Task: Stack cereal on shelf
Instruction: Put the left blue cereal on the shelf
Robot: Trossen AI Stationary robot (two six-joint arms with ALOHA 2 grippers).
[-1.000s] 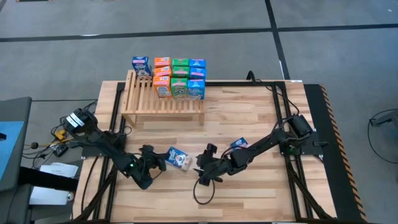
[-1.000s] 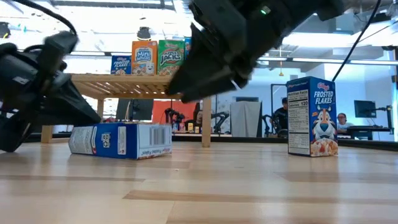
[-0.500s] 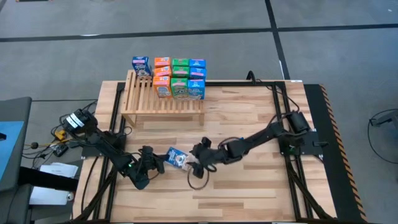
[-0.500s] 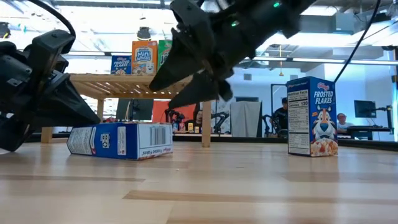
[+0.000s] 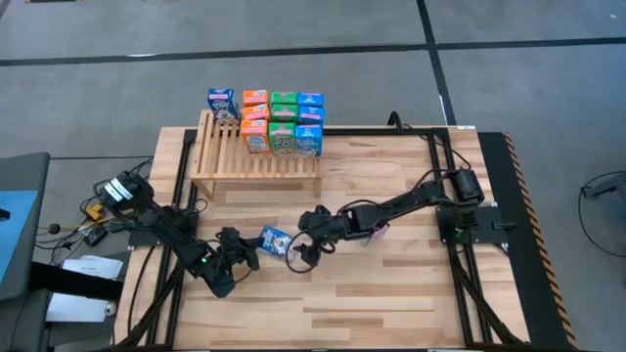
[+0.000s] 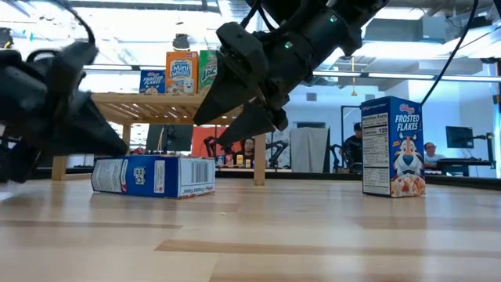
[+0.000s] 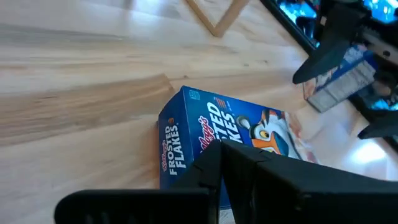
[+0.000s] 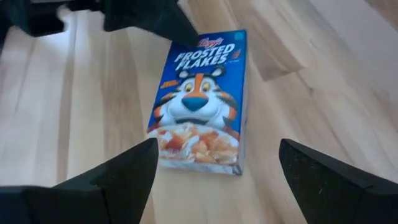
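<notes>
Plank tabletop (image 5: 391,293) under office lights: a blue Frosted Flakes box (image 5: 275,241) lies flat, front up, near the middle of the table, between the two arms. Just right of it, the right gripper (image 5: 302,246) hangs over the box's edge with its jaws spread wide, gripping nothing. On the box's left, the left gripper (image 5: 238,252) sits low with its jaws together, its tip close to the box. A second blue box (image 6: 393,146) stands upright farther right. At the far left, the slatted wooden shelf (image 5: 235,156) carries rows of blue, orange and green cereal boxes (image 5: 282,122) along its far edge.
</notes>
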